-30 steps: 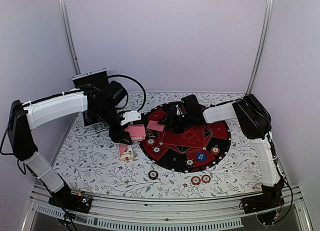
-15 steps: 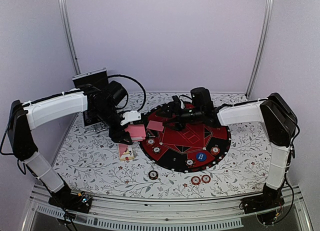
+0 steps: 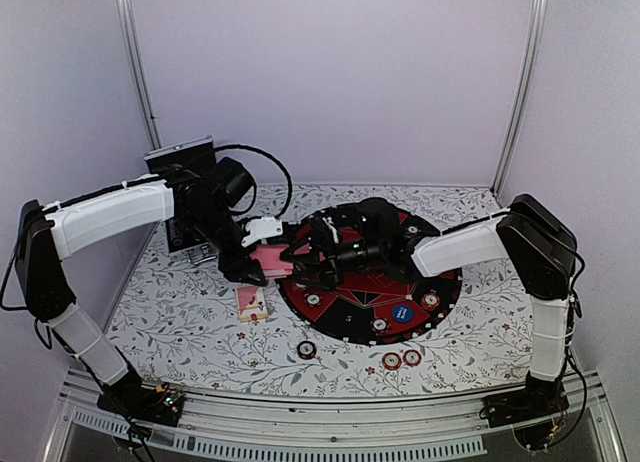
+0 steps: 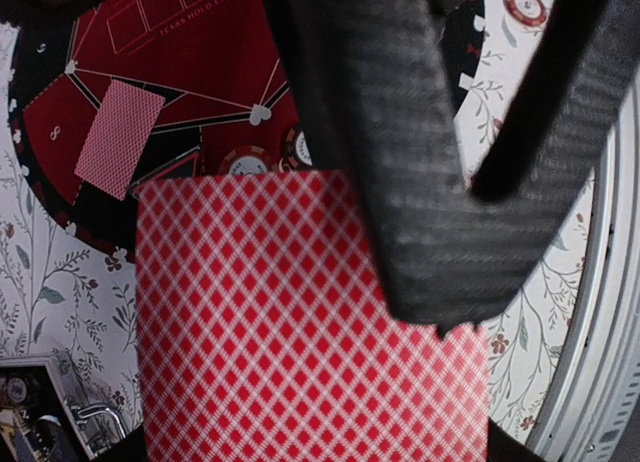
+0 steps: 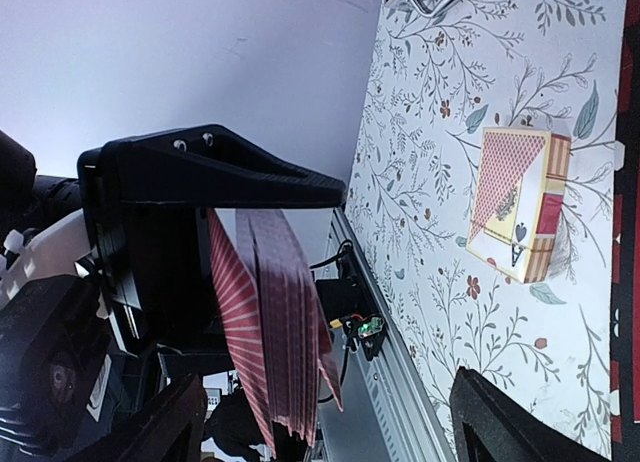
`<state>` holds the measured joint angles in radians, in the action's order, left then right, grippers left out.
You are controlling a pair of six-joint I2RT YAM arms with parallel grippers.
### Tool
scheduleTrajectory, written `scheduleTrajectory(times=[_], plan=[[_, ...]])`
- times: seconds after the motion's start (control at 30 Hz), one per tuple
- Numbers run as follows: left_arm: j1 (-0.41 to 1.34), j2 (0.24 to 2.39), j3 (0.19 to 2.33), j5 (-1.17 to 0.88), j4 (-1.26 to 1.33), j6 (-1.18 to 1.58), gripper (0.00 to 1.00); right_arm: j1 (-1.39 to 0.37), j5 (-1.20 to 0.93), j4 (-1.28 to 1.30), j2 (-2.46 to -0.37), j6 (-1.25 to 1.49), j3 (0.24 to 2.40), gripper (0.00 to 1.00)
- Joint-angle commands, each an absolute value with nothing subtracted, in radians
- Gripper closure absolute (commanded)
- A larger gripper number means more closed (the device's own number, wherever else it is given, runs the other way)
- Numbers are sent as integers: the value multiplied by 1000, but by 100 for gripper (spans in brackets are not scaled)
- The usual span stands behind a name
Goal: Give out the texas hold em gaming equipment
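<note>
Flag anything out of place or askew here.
Three poker chips lie off the round mat, on the floral cloth by its front edge. The deck clamped in the left gripper is fanned out at its free end, not squared. Nothing looks spilled or damaged.

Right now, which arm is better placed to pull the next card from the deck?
Right. The right gripper is open and close up to the deck; the left gripper is shut on that deck, so it likely can only hold it.
</note>
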<state>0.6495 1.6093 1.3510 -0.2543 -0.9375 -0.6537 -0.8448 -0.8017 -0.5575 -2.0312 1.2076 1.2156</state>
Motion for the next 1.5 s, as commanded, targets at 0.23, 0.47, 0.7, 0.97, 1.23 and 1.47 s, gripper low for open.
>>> scheduleTrajectory(times=[0.23, 0.47, 0.7, 0.97, 1.23, 1.47], plan=[[643, 1588, 1384, -284, -939, -642, 100, -876, -831, -625, -2164, 1274, 1375, 12], [644, 1586, 1383, -285, -942, -642, 100, -887, -828, -623, -2213, 1288, 1426, 17], [644, 1584, 1381, -284, -945, -642, 100, -876, -795, -621, -2192, 1285, 1382, 29], [644, 1583, 1374, -283, -946, -642, 100, -850, -795, -624, -2129, 1269, 1305, 36], [644, 1585, 1365, -281, -946, -640, 100, -843, -804, -628, -2090, 1264, 1279, 46], [644, 1588, 1362, -278, -946, -638, 100, -842, -814, -633, -2068, 1272, 1282, 64]])
